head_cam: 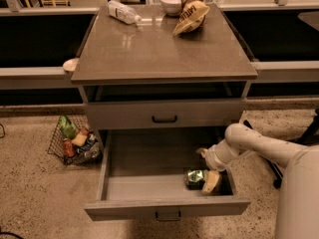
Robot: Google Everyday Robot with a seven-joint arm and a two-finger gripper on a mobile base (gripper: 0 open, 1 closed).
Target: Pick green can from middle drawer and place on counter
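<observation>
The middle drawer is pulled open at the bottom of the cabinet. The green can lies on its side in the drawer's front right corner. My gripper reaches down into the drawer from the right and is still above the can, open and coming down to it. My pale arm comes in from the lower right. The counter is the cabinet's flat grey-brown top, above and behind.
On the counter's far edge lie a clear plastic bottle, a white bowl and a chip bag. The upper handled drawer is closed. A wire basket of snacks stands on the floor at the left.
</observation>
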